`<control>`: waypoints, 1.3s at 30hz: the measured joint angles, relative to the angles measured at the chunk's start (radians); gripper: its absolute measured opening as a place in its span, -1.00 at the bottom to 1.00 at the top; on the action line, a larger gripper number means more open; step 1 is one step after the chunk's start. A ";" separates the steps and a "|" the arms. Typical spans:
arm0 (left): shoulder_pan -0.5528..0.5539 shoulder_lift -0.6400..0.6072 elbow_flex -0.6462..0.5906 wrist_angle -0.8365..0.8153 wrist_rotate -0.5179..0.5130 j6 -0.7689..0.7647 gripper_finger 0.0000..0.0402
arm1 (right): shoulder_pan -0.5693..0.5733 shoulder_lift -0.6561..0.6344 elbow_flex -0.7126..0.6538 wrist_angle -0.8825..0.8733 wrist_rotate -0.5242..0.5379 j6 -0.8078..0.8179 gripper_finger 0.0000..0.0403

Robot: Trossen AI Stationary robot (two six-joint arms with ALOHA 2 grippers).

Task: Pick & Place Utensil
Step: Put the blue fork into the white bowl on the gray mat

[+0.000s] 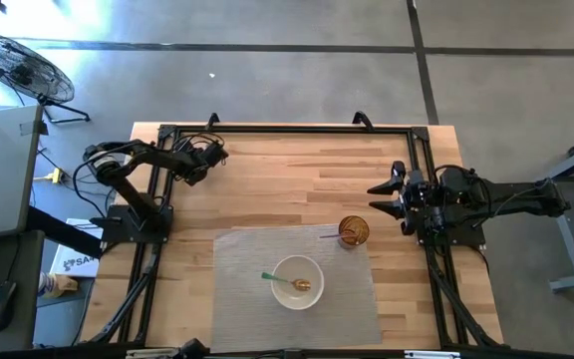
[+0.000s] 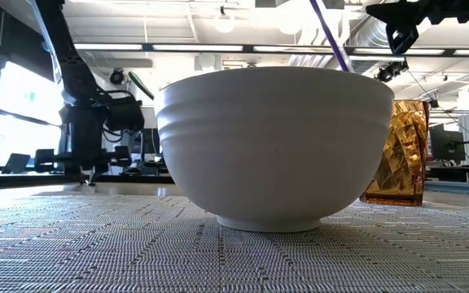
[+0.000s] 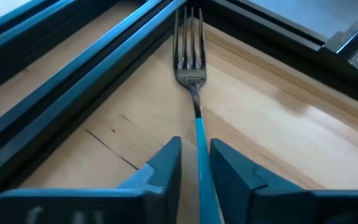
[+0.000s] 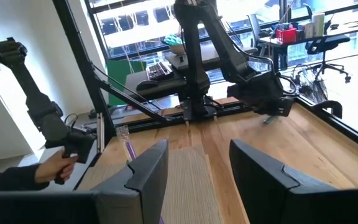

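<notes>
Right now the left end effector (image 3: 196, 163) is closing its two fingers around the blue handle of a fork (image 3: 189, 59), up at the far left corner of the wooden surface (image 1: 267, 189), close against the black frame rails (image 3: 73, 81). The tines point into the corner where the rails meet, and whether they touch the wood cannot be told.

The handle is thin, so the fork may pivot or slip in the fingers as the arm swings toward the mat (image 1: 242, 299); a tilted fork would come in badly at its target. The tines are also near the rails, and any move forward instead of up and back could catch them there.

On the mat stand a white bowl (image 1: 297, 282), already holding a green-handled utensil (image 1: 270, 278), and an amber glass (image 1: 354, 231) with a purple-handled utensil (image 1: 329, 236) leaning in it. Both are light, and the glass is tall; a fork coming in low or at an angle could knock the glass over or push the bowl along the mat.

The right end effector (image 4: 194, 165) waits at the right edge of the surface with its fingers spread, holding nothing. It sits near the glass, so a wide sweep of the left arm could crowd it.
</notes>
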 joint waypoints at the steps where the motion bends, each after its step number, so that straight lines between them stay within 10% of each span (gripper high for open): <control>1: 0.000 0.000 0.000 -0.004 0.003 0.013 -0.66 | 0.000 0.000 0.000 0.000 0.000 0.000 -0.18; 13: -0.077 -0.015 0.003 -0.114 0.081 0.071 -0.88 | 0.000 0.000 0.000 -0.001 -0.001 0.003 -0.18; 25: -0.456 -0.151 -0.002 -0.256 0.216 0.062 -0.87 | 0.000 0.000 0.000 -0.010 -0.003 -0.023 -0.18; 39: -0.783 -0.153 -0.002 -0.139 0.082 0.035 -0.87 | 0.000 0.000 0.000 -0.002 0.003 -0.022 -0.18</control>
